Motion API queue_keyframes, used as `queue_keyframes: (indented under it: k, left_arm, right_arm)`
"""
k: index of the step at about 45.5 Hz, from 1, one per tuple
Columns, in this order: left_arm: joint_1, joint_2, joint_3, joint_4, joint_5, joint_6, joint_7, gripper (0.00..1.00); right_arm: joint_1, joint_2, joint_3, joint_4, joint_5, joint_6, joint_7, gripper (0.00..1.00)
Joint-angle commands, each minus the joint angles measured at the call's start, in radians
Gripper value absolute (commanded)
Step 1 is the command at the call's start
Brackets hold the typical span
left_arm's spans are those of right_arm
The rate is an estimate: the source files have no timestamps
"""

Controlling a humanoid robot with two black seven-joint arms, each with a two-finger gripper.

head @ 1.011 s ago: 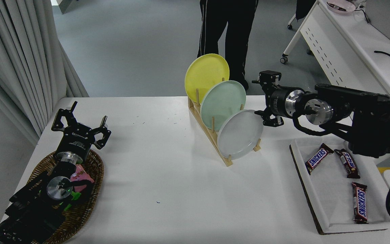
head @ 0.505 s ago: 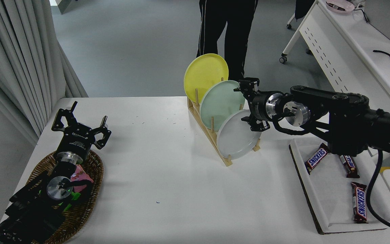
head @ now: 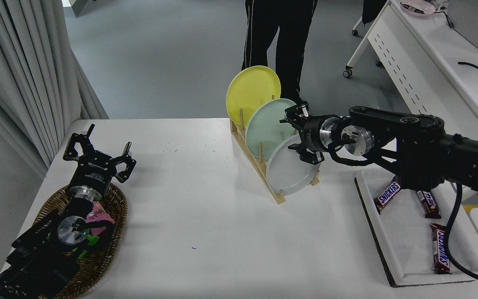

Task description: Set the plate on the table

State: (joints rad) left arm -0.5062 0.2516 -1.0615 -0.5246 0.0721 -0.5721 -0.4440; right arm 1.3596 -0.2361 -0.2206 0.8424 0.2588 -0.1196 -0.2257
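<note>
Pale grey-white and glossy, the round plate (head: 291, 172) stands on edge in the nearest slot of the light wooden dish rack (head: 259, 166) on the large white table (head: 206, 216). Just behind it in the rack lean the mint green plate (head: 266, 124) and, farthest back, the yellow plate (head: 251, 93). The black right gripper (head: 297, 135) reaches in from the right with its fingers spread wide at the grey-white plate's upper rim, close against the mint green plate. Right of the rack lies a white tray (head: 405, 249) holding chocolate bars (head: 388, 195). The black left gripper (head: 98, 155) sits spread open above a brown wicker basket (head: 110, 232) at the lower left. A person in dark trousers (head: 280, 37) stands beyond the table.
</note>
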Motion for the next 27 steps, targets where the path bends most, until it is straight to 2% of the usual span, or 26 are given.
queue_keyframes:
  k: [1, 16, 27]
  left_arm:
    - [0.0, 0.0, 0.0, 0.0, 0.0, 0.0, 0.001, 1.0]
    - [0.0, 0.0, 0.0, 0.0, 0.0, 0.0, 0.001, 1.0]
    - [0.0, 0.0, 0.0, 0.0, 0.0, 0.0, 0.001, 1.0]
  right_arm:
    - [-0.002, -0.003, 0.006, 0.0, 0.002, -0.035, -0.003, 0.64]
    - [-0.005, -0.008, 0.007, 0.001, 0.011, -0.055, -0.003, 0.59]
    - [-0.008, -0.014, 0.007, 0.004, 0.014, -0.055, -0.003, 0.49]
